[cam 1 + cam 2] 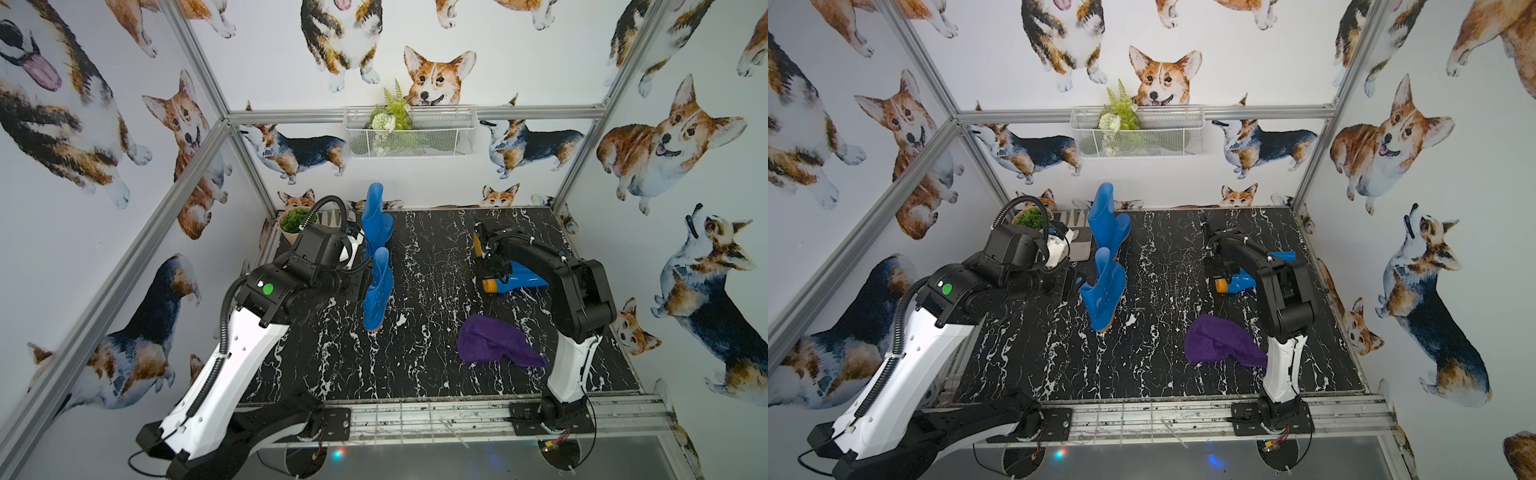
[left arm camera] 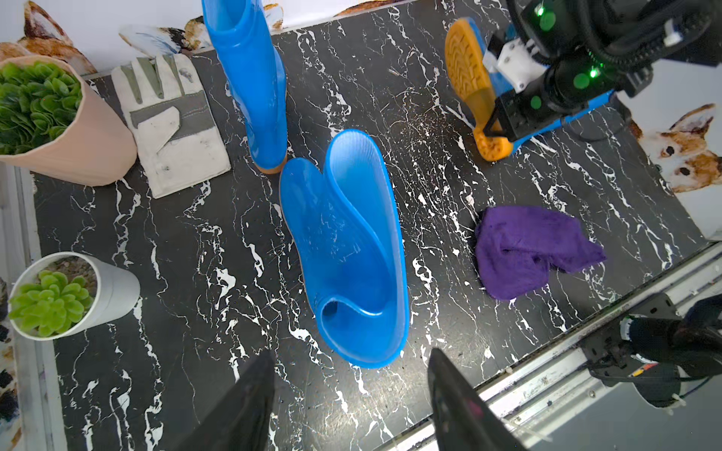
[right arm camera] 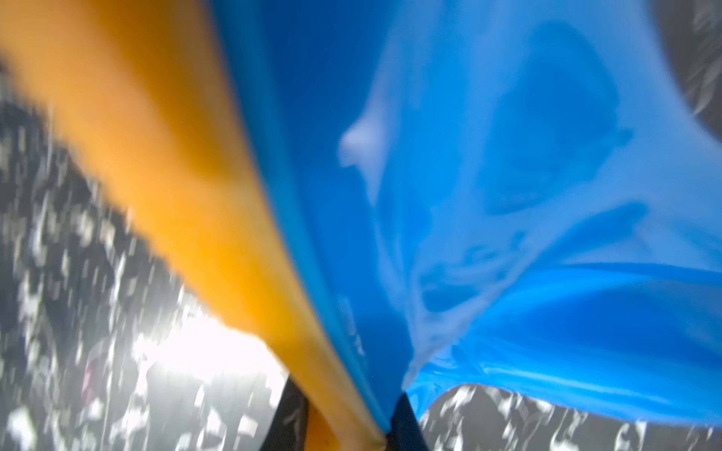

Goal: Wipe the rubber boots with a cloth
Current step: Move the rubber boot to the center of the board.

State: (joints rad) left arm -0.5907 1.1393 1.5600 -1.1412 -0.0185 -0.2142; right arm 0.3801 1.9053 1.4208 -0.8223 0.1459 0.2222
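**Marble table in a corgi-papered cell: one boot clamped, cloth lying free**

In both top views a black tabletop [image 1: 415, 365] veined with white fills the floor of a cell. The walls carry corgi-print wallpaper [image 1: 104, 145] and are framed by aluminium rails [image 1: 199, 137]. A white wire basket [image 1: 415, 137] of greenery hangs on the back wall. The far boot [image 1: 374, 216] and the near boot [image 1: 379, 291], both glossy blue, stand upright left of centre, one behind the other. The lying boot [image 1: 519, 280] rests on its side at the right, with the right gripper [image 1: 492, 274] at its heel. The cloth [image 1: 494, 340] lies crumpled on the bare marble towards the front edge, apart from every boot.

In the left wrist view the left gripper [image 2: 351, 351] has its jaws spread with nothing between them, just beside the near boot's open top. A work glove [image 2: 172, 129] lies flat by the far boot. A beige pot [image 2: 90, 148] and a white pot [image 2: 113, 289], each holding a green plant, stand along that side of the table.

The right wrist view is blurred. The fingers [image 3: 289, 421] are closed on the lying boot where its orange sole meets the blue upper, with smeared marble behind.
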